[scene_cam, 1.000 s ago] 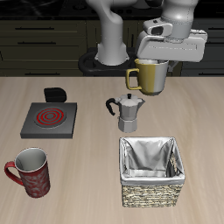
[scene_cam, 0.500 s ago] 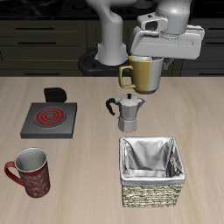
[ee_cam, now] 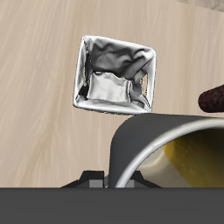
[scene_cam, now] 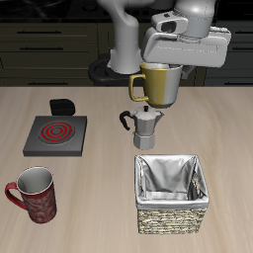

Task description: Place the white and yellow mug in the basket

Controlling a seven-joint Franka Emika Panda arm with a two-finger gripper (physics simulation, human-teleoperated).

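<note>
Though dark behind, pale wooden table (scene_cam: pixel 99 212).

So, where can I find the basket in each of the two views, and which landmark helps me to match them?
Exterior view: the basket stands near the table's front edge, in front of the moka pot, with nothing inside its pale cloth lining.
Wrist view: the basket is seen from above as a shiny lined square on the wooden table, beyond the mug's rim.
Shared landmark: the white and yellow mug, held up in the gripper.
</note>
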